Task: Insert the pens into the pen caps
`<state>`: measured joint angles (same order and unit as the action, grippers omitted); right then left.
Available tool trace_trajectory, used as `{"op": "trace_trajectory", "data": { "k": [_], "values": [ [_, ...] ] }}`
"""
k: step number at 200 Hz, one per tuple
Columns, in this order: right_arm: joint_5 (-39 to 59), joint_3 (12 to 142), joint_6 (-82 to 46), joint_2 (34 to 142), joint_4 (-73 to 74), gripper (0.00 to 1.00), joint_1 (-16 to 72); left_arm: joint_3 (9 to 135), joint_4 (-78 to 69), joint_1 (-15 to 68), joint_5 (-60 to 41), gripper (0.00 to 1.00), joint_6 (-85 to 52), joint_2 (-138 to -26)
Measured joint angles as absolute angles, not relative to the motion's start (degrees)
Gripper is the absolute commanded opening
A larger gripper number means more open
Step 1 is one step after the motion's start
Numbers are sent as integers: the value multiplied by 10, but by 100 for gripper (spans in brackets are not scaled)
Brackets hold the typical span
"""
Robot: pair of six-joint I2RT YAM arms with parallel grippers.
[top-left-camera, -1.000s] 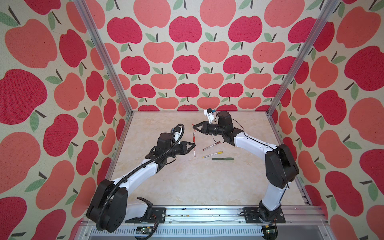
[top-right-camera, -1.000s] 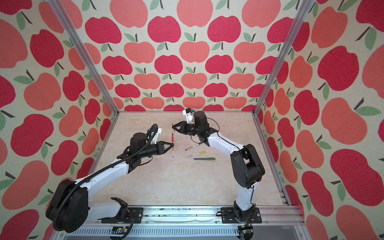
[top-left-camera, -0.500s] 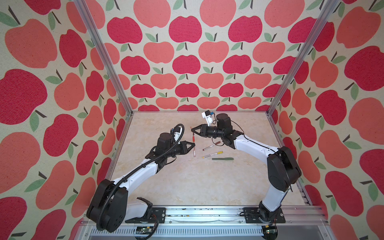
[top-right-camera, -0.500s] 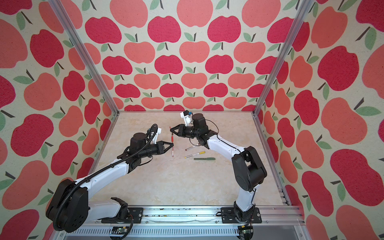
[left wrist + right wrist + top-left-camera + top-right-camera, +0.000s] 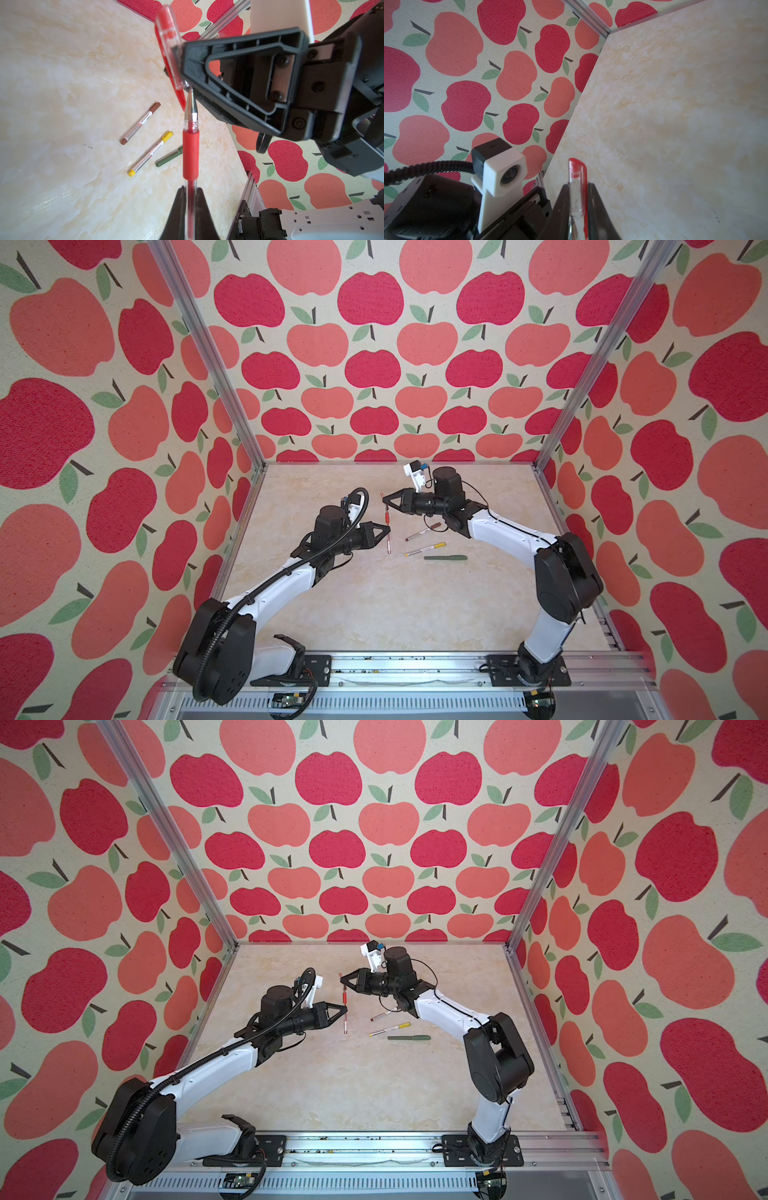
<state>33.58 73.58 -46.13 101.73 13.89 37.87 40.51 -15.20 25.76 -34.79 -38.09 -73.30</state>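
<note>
Right pincer (image 5: 385, 499) reached leftward, red cap (image 5: 169, 37) meeting red pen (image 5: 190, 153).

— What lay underneath?
— A pale, marbled surface (image 5: 374, 614), with a few dark specks (image 5: 88, 146) in the left wrist view.
— And around it?
— Apple-print walls (image 5: 374, 364), silver corner posts (image 5: 206, 352) and a metal rail (image 5: 415, 662) along the front.

Two high views, two close wrist views.
Both top views look down from above the rail (image 5: 415, 660) toward the back wall (image 5: 374, 364), taking in the whole table (image 5: 374, 605). The left wrist view looks close along the pen (image 5: 190, 153) at the cap (image 5: 169, 41); the right wrist view faces back at the cap and the left wrist camera (image 5: 500, 172).
</note>
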Motion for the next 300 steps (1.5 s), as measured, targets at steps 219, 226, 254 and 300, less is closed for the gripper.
{"op": "trace_trajectory", "data": {
  "k": [219, 226, 254, 300],
  "values": [
    [331, 723, -449, 996, 130, 17, 390, 405, -154, 259, -333, 0, -381, -724],
    [329, 723, -448, 996, 130, 16, 391, 405, -154, 259, -331, 0, -381, -724],
    [309, 712, -443, 989, 137, 14, 399, 404, -156, 259, -326, 0, -381, -724],
    [284, 688, -431, 979, 178, 14, 417, 388, -160, 263, -302, 0, -380, -699]
  ]
}}
